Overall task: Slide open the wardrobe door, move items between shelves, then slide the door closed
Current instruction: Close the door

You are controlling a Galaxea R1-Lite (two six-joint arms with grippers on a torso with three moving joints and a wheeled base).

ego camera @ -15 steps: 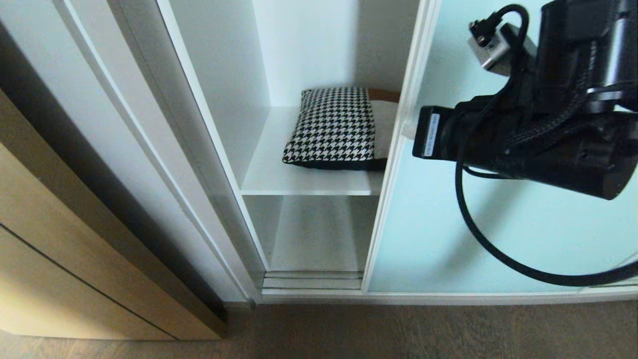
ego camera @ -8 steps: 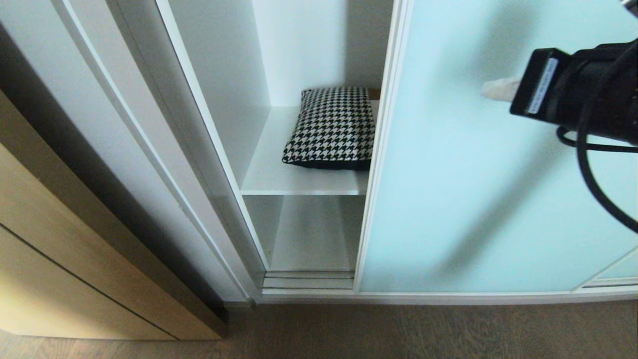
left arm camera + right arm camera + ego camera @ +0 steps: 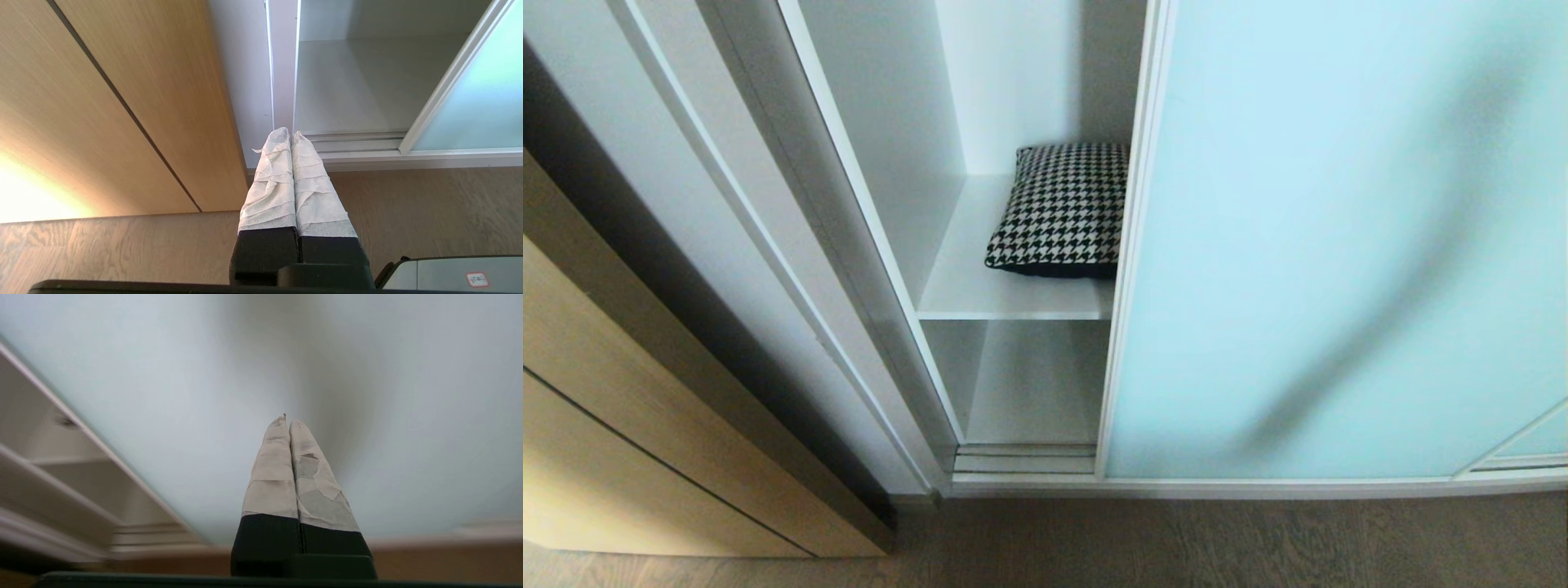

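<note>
The frosted aqua sliding wardrobe door (image 3: 1339,245) covers most of the wardrobe, leaving a narrow gap at its left edge. Through that gap the houndstooth cushion (image 3: 1062,208) lies on a white shelf (image 3: 980,290), its right part hidden behind the door. A lower white shelf (image 3: 1029,384) below it is bare. Neither arm appears in the head view. My right gripper (image 3: 288,421) is shut and empty, pointing at the door glass (image 3: 163,375). My left gripper (image 3: 291,132) is shut and empty, parked low above the floor near the wardrobe's bottom track (image 3: 355,141).
A light wooden cabinet front (image 3: 621,441) stands to the left of the wardrobe. The wardrobe's white side frame (image 3: 792,229) borders the gap. Wood floor (image 3: 1176,547) runs along the front. An arm's shadow (image 3: 1380,327) falls across the door glass.
The door has slid left, narrowing the gap and covering more of the cushion. My right arm drew back to the right and left the head view. The left arm stayed still.
</note>
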